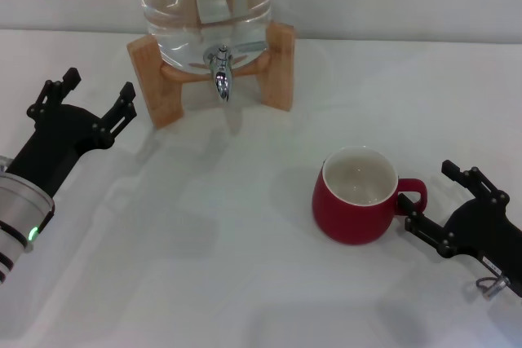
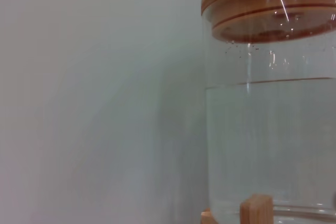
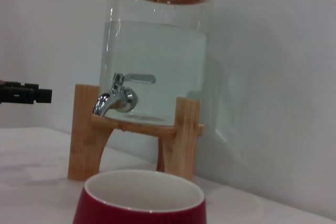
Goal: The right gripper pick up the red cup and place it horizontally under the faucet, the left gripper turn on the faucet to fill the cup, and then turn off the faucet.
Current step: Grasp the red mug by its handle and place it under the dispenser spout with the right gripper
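Note:
The red cup (image 1: 356, 198) stands upright on the white table, right of centre, its cream inside facing up and its loop handle pointing right. My right gripper (image 1: 427, 196) is open at table level, its two black prongs reaching to either side of the handle without closing on it. The chrome faucet (image 1: 220, 72) juts from the clear water jug (image 1: 201, 2) at the back centre, lever level. Left of the jug's stand, my left gripper (image 1: 99, 85) hovers open and holds nothing. The right wrist view shows the cup's rim (image 3: 139, 188) in the foreground, well in front of the faucet (image 3: 118, 96).
The jug rests on a wooden stand (image 1: 280, 67) against the back wall. The left wrist view shows only the jug (image 2: 268, 140), its wooden lid (image 2: 262, 3), the top of the stand and the grey wall. Bare white tabletop (image 1: 204, 226) lies between the cup and the stand.

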